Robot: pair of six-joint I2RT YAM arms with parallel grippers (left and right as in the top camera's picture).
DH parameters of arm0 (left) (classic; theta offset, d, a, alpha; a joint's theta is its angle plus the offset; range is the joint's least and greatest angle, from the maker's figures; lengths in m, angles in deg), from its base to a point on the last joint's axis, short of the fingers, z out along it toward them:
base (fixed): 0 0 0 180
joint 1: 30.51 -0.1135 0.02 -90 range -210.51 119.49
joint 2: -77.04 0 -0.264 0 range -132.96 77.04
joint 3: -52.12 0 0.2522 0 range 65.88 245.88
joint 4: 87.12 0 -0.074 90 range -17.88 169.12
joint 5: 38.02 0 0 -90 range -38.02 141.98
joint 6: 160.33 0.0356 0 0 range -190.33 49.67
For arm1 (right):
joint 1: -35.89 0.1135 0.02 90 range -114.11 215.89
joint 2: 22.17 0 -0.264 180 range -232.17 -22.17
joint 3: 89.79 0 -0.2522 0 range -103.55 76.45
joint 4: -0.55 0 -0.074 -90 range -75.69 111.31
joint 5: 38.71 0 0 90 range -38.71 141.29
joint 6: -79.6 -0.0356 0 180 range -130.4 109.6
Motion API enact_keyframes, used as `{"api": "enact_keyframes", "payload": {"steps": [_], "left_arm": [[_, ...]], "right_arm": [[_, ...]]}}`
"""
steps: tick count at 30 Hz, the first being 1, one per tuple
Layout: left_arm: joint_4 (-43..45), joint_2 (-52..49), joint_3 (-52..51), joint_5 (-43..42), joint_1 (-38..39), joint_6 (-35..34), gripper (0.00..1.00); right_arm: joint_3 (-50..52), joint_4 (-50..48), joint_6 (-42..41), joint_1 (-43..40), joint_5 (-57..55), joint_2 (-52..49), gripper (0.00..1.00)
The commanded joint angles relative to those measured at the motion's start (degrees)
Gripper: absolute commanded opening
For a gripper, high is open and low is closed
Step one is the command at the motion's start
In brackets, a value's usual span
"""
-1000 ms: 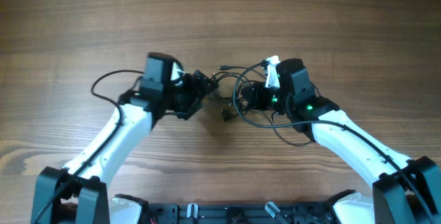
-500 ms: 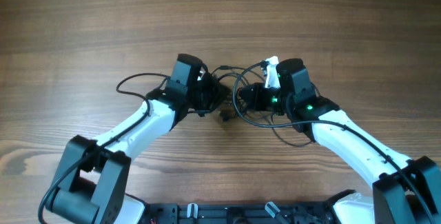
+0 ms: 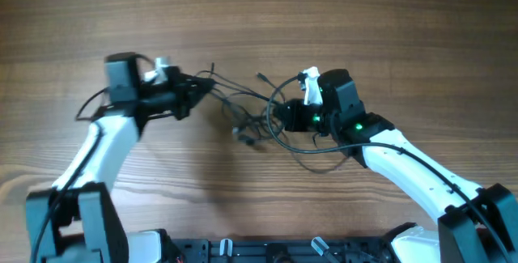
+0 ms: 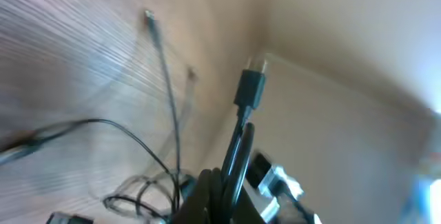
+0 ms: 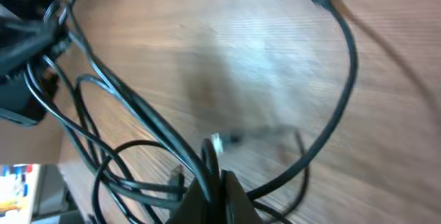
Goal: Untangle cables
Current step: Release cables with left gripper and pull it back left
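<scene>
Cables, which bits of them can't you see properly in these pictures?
- Overhead: the cables are too thin to count through the tangle. The right tool covers its grip on them.
- Left wrist: the whole picture is blurred, and the loops are cut off by the bottom edge.
- Right wrist: a small plug is blurred, and strands run off the bottom edge.

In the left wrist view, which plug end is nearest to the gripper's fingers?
The thick black plug sticking up just beyond the left gripper, on the strand it pinches. The other, small plug hangs far out above the wooden table.
</scene>
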Motion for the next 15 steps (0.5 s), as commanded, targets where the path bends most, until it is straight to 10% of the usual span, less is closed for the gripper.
{"api": "enact_keyframes", "payload": {"steps": [1, 6, 11, 15], "left_arm": [[1.8, 2.8, 0.9, -7.0, -15.8, 8.5, 0.04], [3.7, 2.9, 0.8, -30.3, -21.2, 30.6, 0.15], [-1.6, 2.9, 0.8, -27.5, -18.0, 37.3, 0.62], [-4.0, 2.9, 0.8, -20.5, -12.3, 37.3, 0.74]], "right_arm": [[1.8, 3.2, -3.6, -2.3, -10.9, -0.6, 0.04], [1.8, 3.4, -13.8, -2.3, -15.9, -0.6, 0.04], [1.8, -5.3, -12.5, -2.3, -11.1, -0.6, 0.05], [1.8, -24.7, -6.5, -2.3, 6.4, -0.6, 0.04]]}}
